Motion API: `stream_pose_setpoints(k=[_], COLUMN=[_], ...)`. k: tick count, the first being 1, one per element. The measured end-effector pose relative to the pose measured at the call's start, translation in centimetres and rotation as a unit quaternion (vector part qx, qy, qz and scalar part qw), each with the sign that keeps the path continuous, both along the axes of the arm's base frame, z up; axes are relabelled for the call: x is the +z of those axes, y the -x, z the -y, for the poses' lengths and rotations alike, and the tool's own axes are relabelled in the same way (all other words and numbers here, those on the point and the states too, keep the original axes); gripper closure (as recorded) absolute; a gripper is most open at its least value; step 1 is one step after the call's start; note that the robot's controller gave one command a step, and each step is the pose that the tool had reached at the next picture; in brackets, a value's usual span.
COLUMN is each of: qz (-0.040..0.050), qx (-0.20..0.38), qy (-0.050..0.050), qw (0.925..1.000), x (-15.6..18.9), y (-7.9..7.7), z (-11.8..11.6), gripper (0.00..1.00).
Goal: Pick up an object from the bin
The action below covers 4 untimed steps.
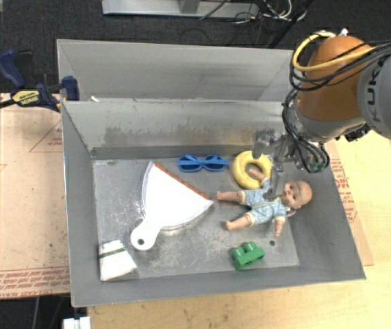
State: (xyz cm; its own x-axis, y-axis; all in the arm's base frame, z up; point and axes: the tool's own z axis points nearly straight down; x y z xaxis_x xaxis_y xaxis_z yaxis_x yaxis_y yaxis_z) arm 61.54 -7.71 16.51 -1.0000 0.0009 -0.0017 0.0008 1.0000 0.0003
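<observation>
Toys and small oddments lie spread over the floor of the grey metal bin [181, 125], none of them heaped. The gripper [272, 166] hangs low in the bin's right part, reaching in from the right under the arm's orange cover and its cables. It sits between a yellow ring [243, 166] and a small baby doll [267, 210], just above the doll's chest and at the ring's right edge. Whether it is open or closed cannot be told from this angle, and nothing is seen held in it. The doll lies on its back in a pale blue patterned suit, its head toward the right wall and its legs pointing left. Left of the ring, near the back wall, lies a blue spectacle-shaped piece [202, 163]. A white fan-shaped scoop [171, 201] with a round handle takes up the middle. A green block [248, 254] rests near the front, below the doll, and a white box with a green stripe [116, 260] lies in the front left corner.
</observation>
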Motion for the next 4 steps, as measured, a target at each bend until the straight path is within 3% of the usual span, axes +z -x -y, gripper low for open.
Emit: stream_pose_setpoints(k=[1, 2, 3, 4], qz=[0.0032, 0.0001, 0.0125, 0.0122], qx=[0.025, 0.021, 0.022, 0.022], qy=[0.000, -0.001, 0.000, 0.000], qw=[0.9997, 0.9998, 0.9997, 0.9997], x=[-4.1, -7.4, -8.6, -8.6], y=[0.4, -0.1, -0.1, -0.1], z=[1.2, 1.7, 2.1, 2.1], gripper=[0.00, 0.00, 1.00, 1.00])
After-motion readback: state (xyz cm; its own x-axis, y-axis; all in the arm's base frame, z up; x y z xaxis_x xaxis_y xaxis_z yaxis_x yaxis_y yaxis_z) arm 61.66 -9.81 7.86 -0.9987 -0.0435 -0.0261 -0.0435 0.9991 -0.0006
